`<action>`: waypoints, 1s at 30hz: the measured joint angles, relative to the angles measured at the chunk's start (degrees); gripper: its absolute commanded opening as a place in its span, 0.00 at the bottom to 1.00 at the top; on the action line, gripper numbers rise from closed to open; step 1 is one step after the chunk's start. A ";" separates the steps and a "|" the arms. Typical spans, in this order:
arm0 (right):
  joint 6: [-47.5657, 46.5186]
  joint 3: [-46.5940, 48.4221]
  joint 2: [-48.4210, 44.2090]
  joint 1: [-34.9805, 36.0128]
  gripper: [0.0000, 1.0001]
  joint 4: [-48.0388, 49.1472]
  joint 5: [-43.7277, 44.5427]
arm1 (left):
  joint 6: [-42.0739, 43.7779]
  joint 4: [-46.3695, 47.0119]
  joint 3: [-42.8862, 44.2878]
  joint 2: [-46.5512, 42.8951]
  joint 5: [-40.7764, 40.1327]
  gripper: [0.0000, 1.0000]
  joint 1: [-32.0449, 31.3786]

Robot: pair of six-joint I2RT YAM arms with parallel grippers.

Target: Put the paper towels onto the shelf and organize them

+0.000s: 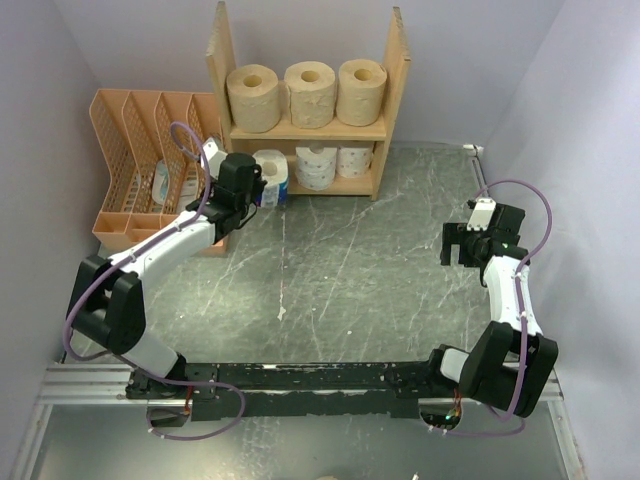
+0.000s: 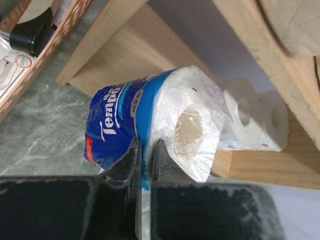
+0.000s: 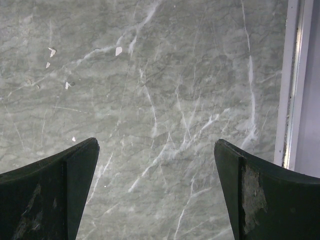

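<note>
The left arm reaches from its base diagonally forward across the tabletop (image 1: 350, 270), its forearm passing just beside the orange organizer (image 1: 130, 140). Its wrist is bent so that the left hand (image 1: 245, 185) (image 2: 146, 150) points at the left front corner of the shelf (image 1: 395, 60) (image 2: 130, 45). The two fingers are drawn almost together and pinch the blue-wrapped roll (image 1: 272, 172) (image 2: 150, 120) by the plastic at its near edge. In the left wrist view only a thin strip of wrapper shows between them.

This roll is upright at the left end of the lower tier, its hollow core facing up. Whether it rests on the board or hangs from the grip cannot be told.

The two white rolls (image 1: 334, 164) (image 2: 255, 120) stand side by side further right on the same tier, near the held roll. The three tan rolls (image 1: 310, 92) sit in a row on the upper tier.

The right arm is folded at the right side, elbow low. The right hand (image 1: 465, 243) (image 3: 156, 145) hangs over bare tabletop, well apart from the shelf. Its fingers are spread wide with nothing between them.
</note>
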 measured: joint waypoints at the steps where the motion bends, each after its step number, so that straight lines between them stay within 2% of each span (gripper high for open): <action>1: -0.04 0.00 0.13 0.00 0.99 0.00 0.00 | 0.35 0.79 0.00 0.02 -0.48 0.07 0.00; 15: -0.28 0.00 0.28 0.00 1.00 0.00 -0.04 | 6.12 18.71 -1.70 5.77 -4.31 0.07 0.46; 16: -0.26 0.00 0.28 0.00 1.00 0.00 -0.04 | 6.51 19.63 -1.84 6.51 -4.31 0.11 0.57; 19: -0.24 0.00 0.28 0.00 1.00 0.00 -0.02 | 7.15 21.49 -2.25 8.15 -4.35 0.30 0.81; 21: -0.24 0.00 0.28 0.00 1.00 0.00 -0.11 | 7.58 22.60 -2.54 8.76 -4.28 0.38 0.87; 27: -0.22 0.00 0.24 0.00 1.00 0.02 -0.26 | 8.48 28.26 -3.43 9.16 -3.87 0.52 1.01; 30: -0.22 0.00 0.24 0.00 1.00 0.02 -0.24 | 8.66 30.71 -3.43 9.35 -3.67 0.52 1.25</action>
